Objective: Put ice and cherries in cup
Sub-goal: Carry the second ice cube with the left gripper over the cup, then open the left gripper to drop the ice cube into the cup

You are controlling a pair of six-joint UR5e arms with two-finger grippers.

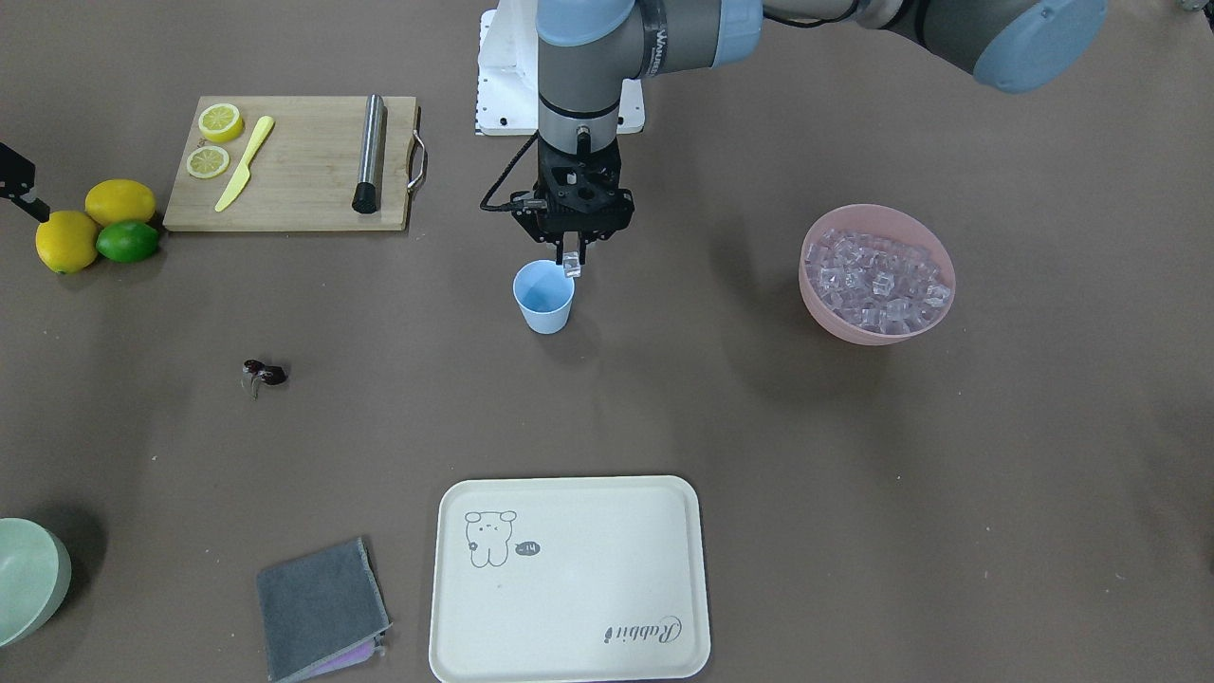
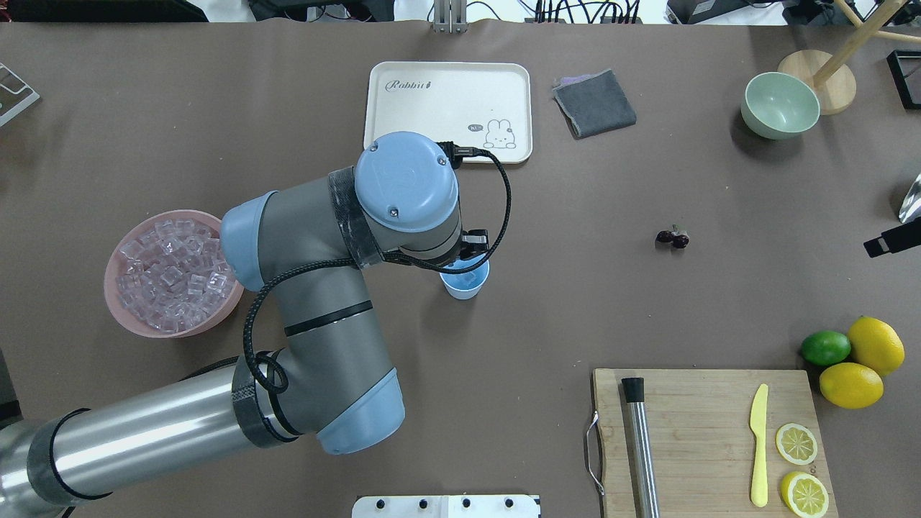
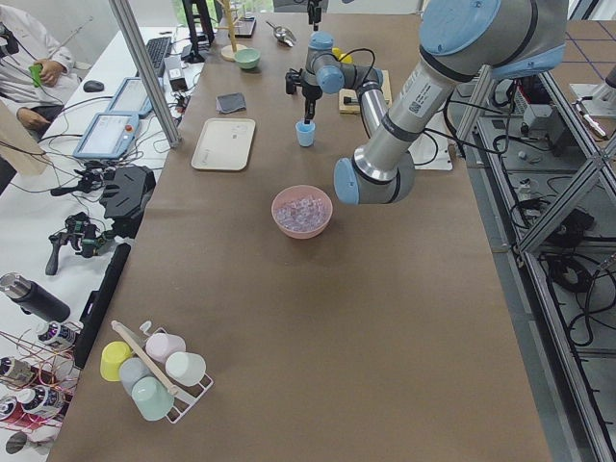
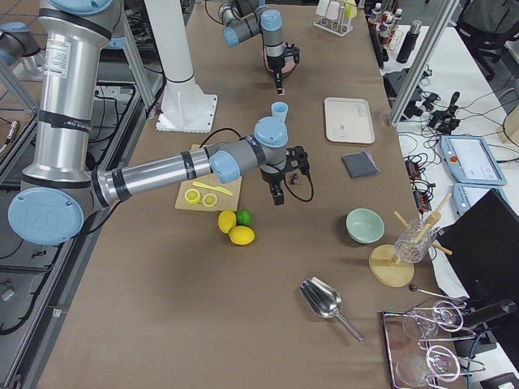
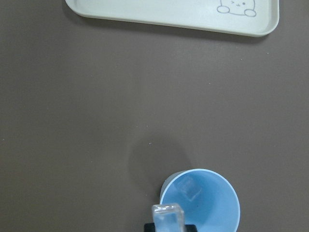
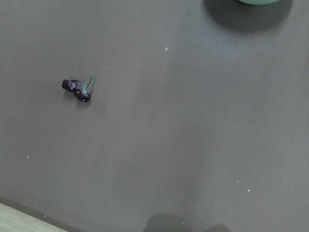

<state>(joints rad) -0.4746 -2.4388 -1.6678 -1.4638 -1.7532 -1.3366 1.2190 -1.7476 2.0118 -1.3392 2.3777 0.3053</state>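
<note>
The light blue cup [image 1: 544, 296] stands upright mid-table. My left gripper [image 1: 572, 256] hangs just above its rim, shut on one clear ice cube [image 5: 167, 216]. Another ice cube [image 5: 187, 187] lies inside the cup [image 5: 212, 203]. The rest of the ice [image 1: 877, 270] fills a pink bowl [image 1: 854, 327] off to that arm's side. The cherries [image 1: 264, 374], dark and joined by pale stems, lie on the bare table and also show in the right wrist view [image 6: 77, 89]. My right gripper [image 2: 874, 247] shows only partly at the table's edge, well away from the cherries [image 2: 673, 237]; I cannot tell its state.
A cream tray [image 1: 569, 579] lies beyond the cup, with a grey cloth [image 1: 321, 607] and a pale green bowl [image 1: 28, 579] further along. A cutting board [image 1: 294, 161] carries lemon slices, a yellow knife and a metal rod. Two lemons and a lime [image 1: 128, 241] sit beside it.
</note>
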